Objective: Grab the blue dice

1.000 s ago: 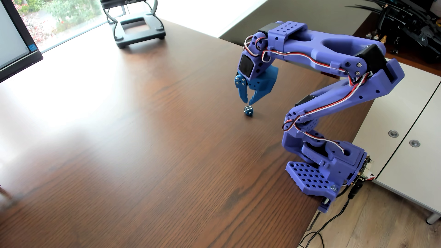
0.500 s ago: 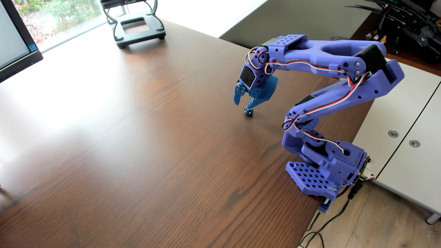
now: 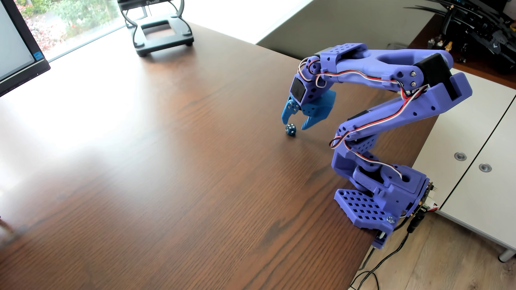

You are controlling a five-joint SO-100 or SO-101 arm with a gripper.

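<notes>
One of each kind on the counter [image 3: 139, 167]

One blue dice [image 3: 290, 130], one purple arm [image 3: 391, 64] with one pincer [image 3: 295, 125], one black stand [image 3: 160, 29], one monitor [image 3: 16, 50], and two round cabinet pulls [image 3: 460, 156].

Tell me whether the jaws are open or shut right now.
Open. The gripper shows a clear gap between its two tips, and the blue dice sits on the table below that gap, ungripped.

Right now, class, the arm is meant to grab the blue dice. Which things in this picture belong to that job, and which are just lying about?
Belong to the job:
- blue dice, resting on the table
- gripper, open just above it

Just lying about:
- black stand at the table's far end
- monitor at the left edge
- white cabinet beside the table
</notes>
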